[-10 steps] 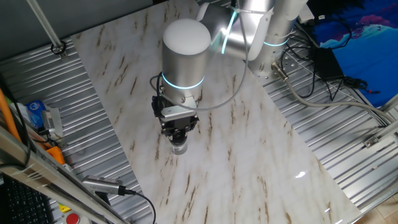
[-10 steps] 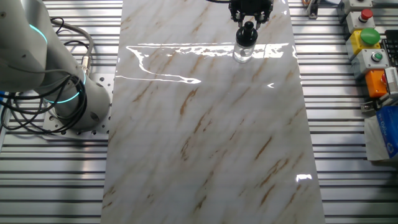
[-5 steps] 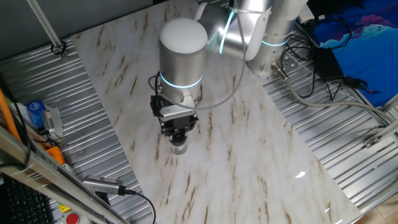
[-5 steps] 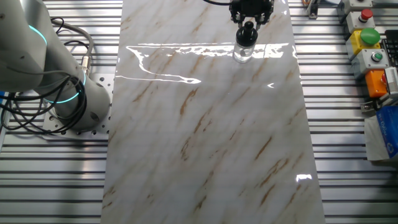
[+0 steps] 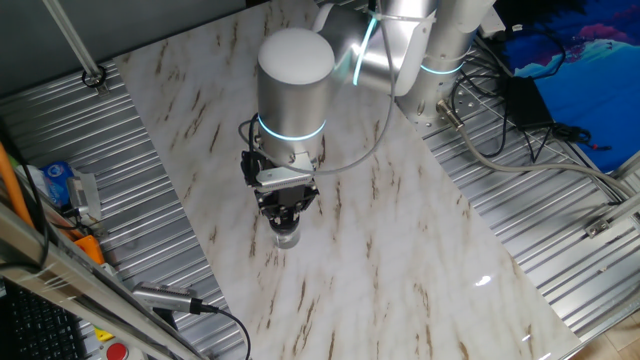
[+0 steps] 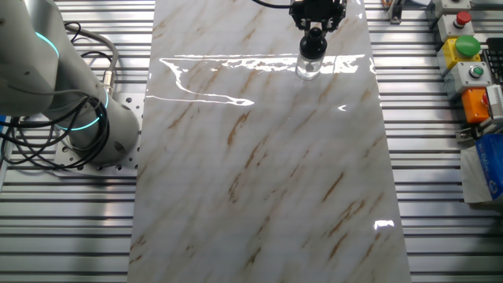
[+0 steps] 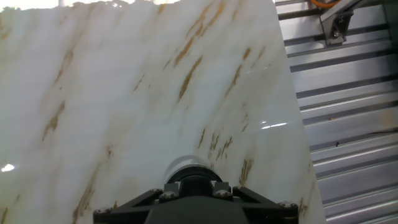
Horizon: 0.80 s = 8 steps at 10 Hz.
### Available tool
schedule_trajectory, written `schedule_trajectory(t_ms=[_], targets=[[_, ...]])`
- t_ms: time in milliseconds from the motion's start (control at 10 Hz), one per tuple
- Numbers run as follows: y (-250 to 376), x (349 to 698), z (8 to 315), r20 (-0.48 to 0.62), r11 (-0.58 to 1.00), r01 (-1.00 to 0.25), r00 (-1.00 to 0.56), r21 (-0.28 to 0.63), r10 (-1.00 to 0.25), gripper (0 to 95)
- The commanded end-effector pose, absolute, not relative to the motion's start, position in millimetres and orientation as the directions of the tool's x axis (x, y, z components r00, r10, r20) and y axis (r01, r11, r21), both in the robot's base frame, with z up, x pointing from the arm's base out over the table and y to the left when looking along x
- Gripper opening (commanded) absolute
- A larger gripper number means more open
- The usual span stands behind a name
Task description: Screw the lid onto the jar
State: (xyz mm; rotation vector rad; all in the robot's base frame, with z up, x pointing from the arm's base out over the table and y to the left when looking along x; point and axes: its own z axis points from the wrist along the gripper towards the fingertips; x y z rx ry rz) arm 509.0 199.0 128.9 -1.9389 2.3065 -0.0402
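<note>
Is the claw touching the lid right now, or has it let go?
Touching. In the other fixed view the claw grips the black lid atop the jar, no gap showing; the hand view agrees, with the lid between its fingers.

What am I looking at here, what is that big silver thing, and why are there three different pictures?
The silver thing is a robot arm. At its tip sits a black gripper with two fingers. Two pictures come from fixed cameras on different sides of the marble-patterned table; the third comes from a camera on the hand, looking down along the fingers. On the table stands a small clear glass jar. A black lid sits on top of it, and the gripper appears closed on the lid from above. In the hand view the jar peeks out just beyond the gripper.
</note>
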Motion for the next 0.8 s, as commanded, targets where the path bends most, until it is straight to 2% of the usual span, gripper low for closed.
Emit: schedule_trajectory(t_ms=[100,800], targets=[[198.5,509.0,128.0,-0.082,0.185,-0.977,-0.178,-0.101,-0.981,0.0],[196.8,510.3,125.9,-0.073,0.262,-0.960,-0.256,-0.098,-0.964,0.0]])
